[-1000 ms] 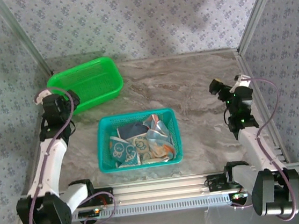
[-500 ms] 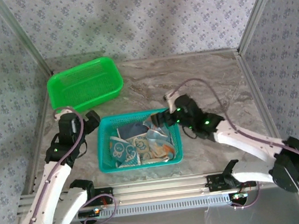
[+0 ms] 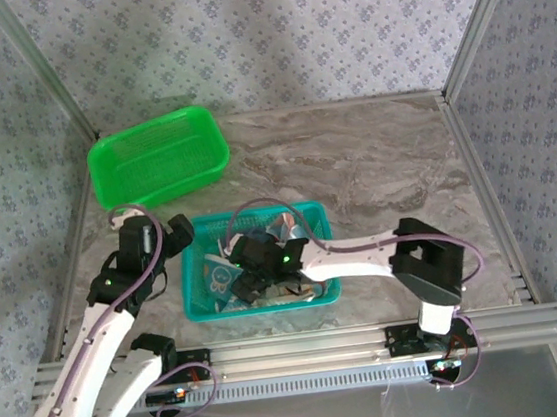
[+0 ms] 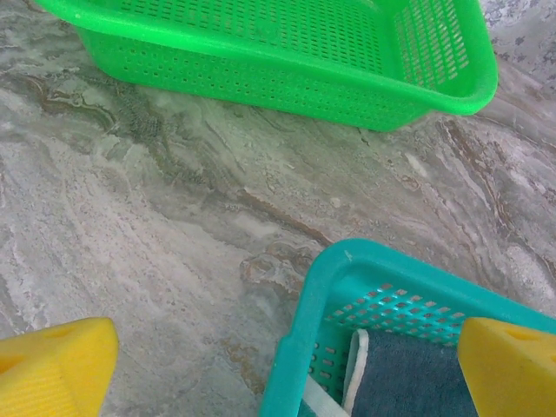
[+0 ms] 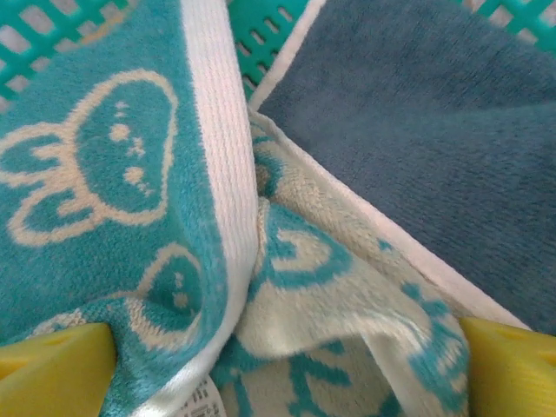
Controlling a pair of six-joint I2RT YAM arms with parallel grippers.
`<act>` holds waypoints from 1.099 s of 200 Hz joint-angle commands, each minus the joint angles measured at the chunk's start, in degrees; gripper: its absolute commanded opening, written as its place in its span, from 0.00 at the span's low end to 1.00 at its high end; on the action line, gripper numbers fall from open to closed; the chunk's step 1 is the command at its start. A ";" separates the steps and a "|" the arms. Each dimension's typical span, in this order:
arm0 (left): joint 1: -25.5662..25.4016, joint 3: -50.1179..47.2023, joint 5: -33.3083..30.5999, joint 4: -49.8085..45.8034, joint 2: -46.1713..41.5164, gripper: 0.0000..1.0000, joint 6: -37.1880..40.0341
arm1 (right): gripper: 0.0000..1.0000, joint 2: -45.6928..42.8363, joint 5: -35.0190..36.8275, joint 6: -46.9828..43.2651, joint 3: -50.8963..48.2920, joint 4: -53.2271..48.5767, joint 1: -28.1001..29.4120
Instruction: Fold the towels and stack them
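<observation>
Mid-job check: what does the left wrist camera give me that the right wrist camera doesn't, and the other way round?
Left wrist adds: the green basket, bare marble table, and the open left hand at the teal basket's outer corner.
Right wrist adds: a close look at the teal towel with white cartoon figures and a pale towel with teal print crumpled against it, between the fingers of the open right hand.
Shared: the teal basket's mesh and the dark blue towel inside it.
</observation>
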 commanded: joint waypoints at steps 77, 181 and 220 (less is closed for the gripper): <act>-1.26 -0.39 -0.07 -0.55 -1.23 1.00 -0.97 | 0.91 -0.23 2.18 2.85 -6.09 -9.73 -18.63; -2.17 1.27 2.13 -1.61 -0.35 1.00 -1.31 | 0.93 7.68 -6.98 -6.39 11.98 -15.12 -49.55; -3.55 1.95 2.00 -3.23 -0.36 1.00 -1.66 | 0.93 17.39 -5.46 -10.18 25.23 -19.61 -51.24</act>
